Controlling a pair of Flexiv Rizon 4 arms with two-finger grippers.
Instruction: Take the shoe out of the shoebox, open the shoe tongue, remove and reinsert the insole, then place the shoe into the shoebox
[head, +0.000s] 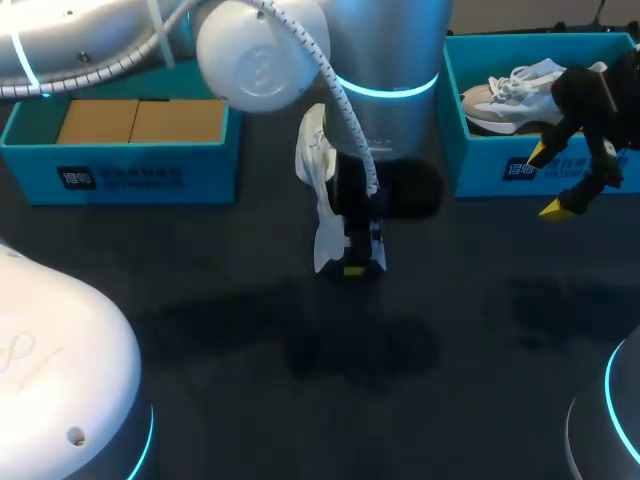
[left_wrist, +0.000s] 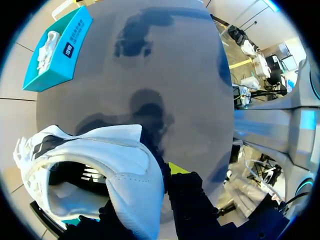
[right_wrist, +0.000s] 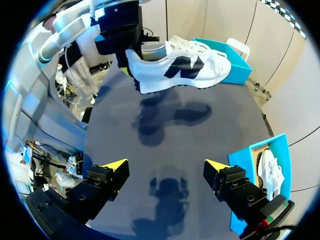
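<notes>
One white shoe hangs above the worktop's middle, its heel pinched in the left gripper. Long axis runs front to back, toe toward the back edge, sole down. Right gripper is spread and empty, near the right back corner, just in front of the shoebox. The shoe lies to its left, side-on. The free right arm looks best placed for the tongue.

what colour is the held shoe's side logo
Black logo on the white shoe; clearest in right wrist view.
</notes>
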